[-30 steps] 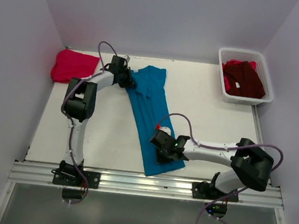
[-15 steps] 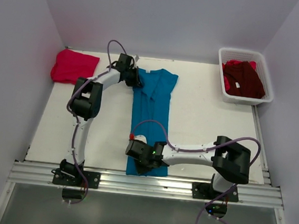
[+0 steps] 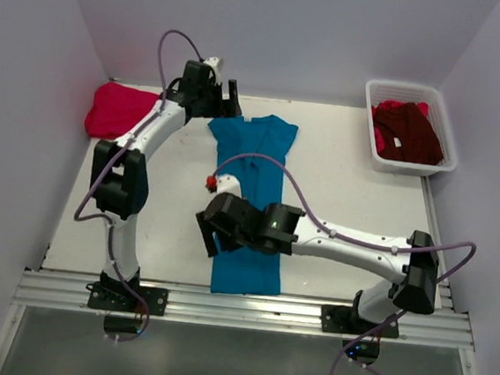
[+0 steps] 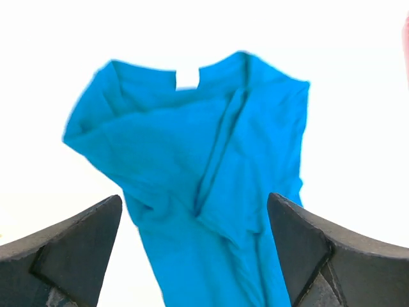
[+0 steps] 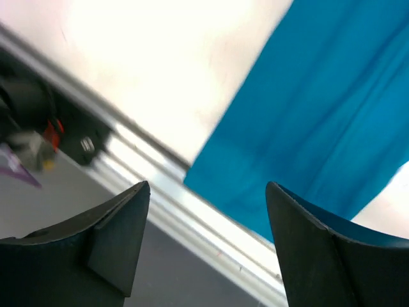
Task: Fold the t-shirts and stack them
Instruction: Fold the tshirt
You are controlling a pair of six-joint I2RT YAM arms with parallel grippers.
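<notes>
Teal-blue cloth t-shirt (image 3: 265, 143): lies on the white surface (image 3: 346, 197) as a long narrow strip down the middle of the overhead frame, with the collar end at the top and the hem at the bottom edge of the surface.
Left claw (image 3: 234, 99): sits at the upper left of the shirt's collar end in the overhead view, its fingers spread wide and holding nothing.
Left wrist view: the two dark fingers fill the lower corners around the left claw (image 4: 195, 201). Between them the shirt (image 4: 211, 179) shows details the overhead view does not — a white tag (image 4: 186, 78) at the neckline, a lengthwise crease and a bunched sleeve at the left.
Right claw (image 3: 208, 232): sits over the shirt's left edge, low in the overhead frame, with the arm crossing the cloth. It is open and grips nothing.
Right wrist view: the right claw (image 5: 208, 185) has its fingers apart. The shirt's hem (image 5: 319, 115) fills the upper right, and its corner reaches the aluminium rail (image 5: 137, 157) — a contact that is in plain view from above.
Bright pinkish-red t-shirt (image 3: 116, 111): folded at the upper left corner of the surface, seen from overhead and as a sliver at the top right edge of the left wrist view.
Dark maroon t-shirt (image 3: 408, 132): heaped in the white plastic mesh basket (image 3: 370, 115) at the upper right, well apart from both claws.
</notes>
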